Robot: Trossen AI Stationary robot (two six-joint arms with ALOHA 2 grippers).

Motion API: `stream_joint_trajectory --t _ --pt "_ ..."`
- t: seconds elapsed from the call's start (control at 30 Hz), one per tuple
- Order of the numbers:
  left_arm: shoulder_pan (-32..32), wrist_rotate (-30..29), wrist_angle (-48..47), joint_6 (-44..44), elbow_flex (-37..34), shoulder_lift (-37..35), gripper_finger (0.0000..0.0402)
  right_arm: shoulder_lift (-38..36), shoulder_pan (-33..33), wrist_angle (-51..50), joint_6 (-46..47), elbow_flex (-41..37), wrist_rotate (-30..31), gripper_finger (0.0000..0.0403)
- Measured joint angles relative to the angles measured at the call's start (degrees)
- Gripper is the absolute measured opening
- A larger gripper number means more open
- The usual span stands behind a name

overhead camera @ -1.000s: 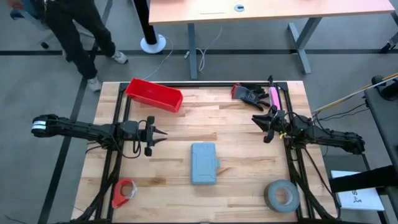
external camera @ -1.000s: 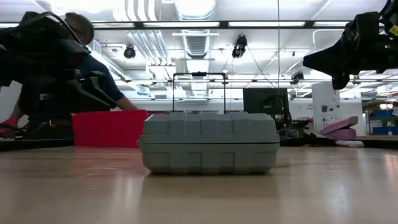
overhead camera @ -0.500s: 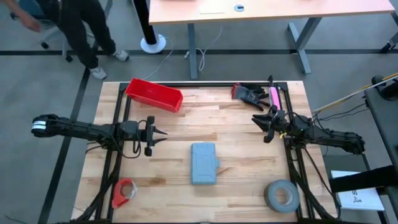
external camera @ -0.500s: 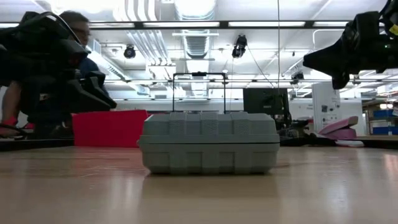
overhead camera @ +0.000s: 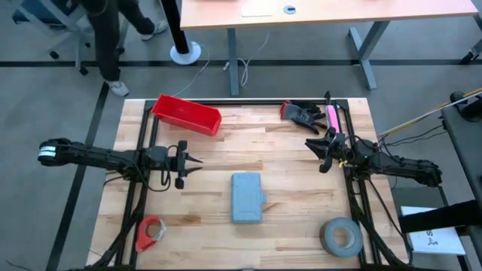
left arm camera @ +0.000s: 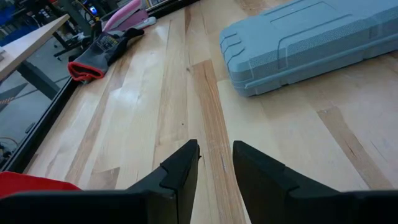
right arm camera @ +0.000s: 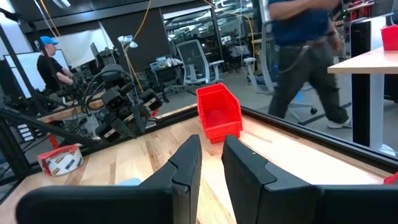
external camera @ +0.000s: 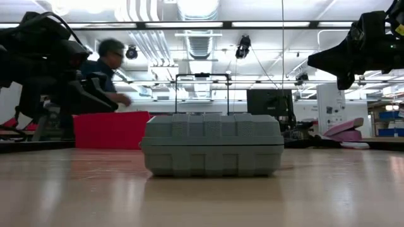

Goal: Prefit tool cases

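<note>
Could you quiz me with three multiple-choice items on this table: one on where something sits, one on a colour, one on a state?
1. Where does the tool case lie?
A. mid-table, between the two arms
B. inside the red bin
C. on the tape roll

2. What colour is the bin at the far left of the table?
A. green
B. red
C. yellow

3. What state is the tool case in?
A. closed and lying flat
B. opened wide
C. lifted by a pincer

Answers:
1 A: the tool case lies on the wood between the left pincer and the right pincer.
2 B: the bin is plainly red.
3 A: its lid is shut, and both pincers hang apart from it.
</note>
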Motion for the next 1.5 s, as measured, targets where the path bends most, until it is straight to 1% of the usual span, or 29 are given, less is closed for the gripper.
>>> stream_joint_trajectory --t 0.4,0.63,0.8,0.93,1.13,1.2,1.3,1.37,1.43,1.5 --pt "0.0 0.0 0.0 0.0 0.0 0.0 0.0107 0.0 0.0 -0.4 0.1 0.0 0.0 0.0069" --pt "0.0 0.0 0.0 0.0 0.0 0.0 0.0107 0.0 0.0 -0.4 0.1 0.0 0.0 0.006" --pt "0.1 -0.1 0.5 7.6 0.0 0.0 0.0107 0.0 0.0 -0.4 0.1 0.0 0.0 0.005" --pt "0.1 -0.1 0.4 7.6 0.0 0.0 0.0107 0.0 0.0 -0.4 0.0 0.0 0.0 0.0049" --pt "0.1 -0.1 0.4 7.6 0.0 0.0 0.0107 0.0 0.0 -0.4 -0.2 0.0 0.0 0.0062" --pt "0.1 -0.1 0.5 8.1 0.0 0.0 0.0107 0.0 0.0 -0.4 -1.8 0.1 0.0 0.0065" --pt "0.1 -0.1 0.6 7.6 0.0 0.0 0.0107 0.3 0.0 -1.2 -3.9 1.5 -0.6 0.007" --pt "0.1 -0.1 0.6 6.6 0.0 0.0 0.0107 0.9 0.0 -0.8 -4.9 3.4 -2.0 0.0071" --pt "0.1 -0.1 0.6 4.7 0.0 0.0 0.0107 1.9 0.0 -2.6 -5.8 5.8 -3.9 0.007" --pt "0.1 -0.1 0.7 1.0 0.0 0.0 0.0107 4.2 0.0 -5.7 -7.2 8.6 -5.6 0.0067"
